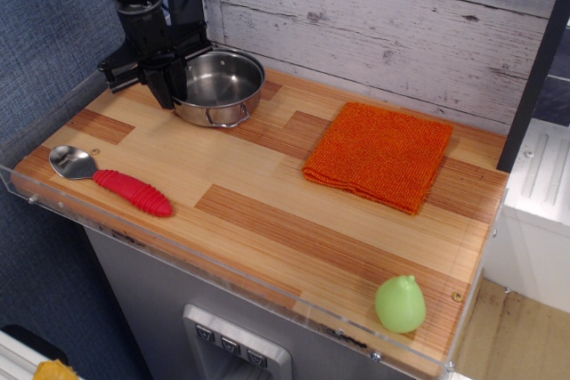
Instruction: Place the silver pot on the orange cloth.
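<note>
The silver pot is at the back left of the wooden counter, with one wire loop handle facing the front. My black gripper comes down from above and is shut on the pot's left rim. I cannot tell for sure whether the pot has left the wood. The orange cloth lies flat at the right of the counter, well apart from the pot and with nothing on it.
A silver spoon with a red handle lies near the front left edge. A green pear-shaped toy stands at the front right corner. A grey plank wall runs behind the counter. A clear plastic lip lines the front edge.
</note>
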Tool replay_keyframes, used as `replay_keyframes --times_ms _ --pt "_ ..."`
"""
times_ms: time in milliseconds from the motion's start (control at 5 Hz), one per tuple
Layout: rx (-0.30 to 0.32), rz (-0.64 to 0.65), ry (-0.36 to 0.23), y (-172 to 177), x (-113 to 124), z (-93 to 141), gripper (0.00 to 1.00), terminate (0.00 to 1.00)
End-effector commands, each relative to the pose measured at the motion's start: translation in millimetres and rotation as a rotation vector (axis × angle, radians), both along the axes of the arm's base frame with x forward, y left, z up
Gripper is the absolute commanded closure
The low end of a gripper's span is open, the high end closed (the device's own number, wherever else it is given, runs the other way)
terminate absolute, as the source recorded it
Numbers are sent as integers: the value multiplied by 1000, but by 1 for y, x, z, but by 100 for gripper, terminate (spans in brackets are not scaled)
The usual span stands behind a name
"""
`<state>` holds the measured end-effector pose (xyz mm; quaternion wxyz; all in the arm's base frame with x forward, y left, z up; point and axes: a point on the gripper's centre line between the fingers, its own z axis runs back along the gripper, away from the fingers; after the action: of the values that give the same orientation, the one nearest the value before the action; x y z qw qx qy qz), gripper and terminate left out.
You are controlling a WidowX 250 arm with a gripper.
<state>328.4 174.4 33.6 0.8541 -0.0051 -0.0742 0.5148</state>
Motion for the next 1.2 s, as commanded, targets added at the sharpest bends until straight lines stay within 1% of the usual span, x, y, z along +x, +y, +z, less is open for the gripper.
replay_keyframes --times_ms 0,200,600,800,1000 --pt "87 112 -69 8 -8 45 100 0" --pt "78 89 -83 -4 -10 56 100 0" --pt "66 -26 -117 -57 -12 70 100 0" --pt "41 -91 -126 -81 -14 73 100 0" --pt "6 -165 -156 -101 -18 82 100 0"
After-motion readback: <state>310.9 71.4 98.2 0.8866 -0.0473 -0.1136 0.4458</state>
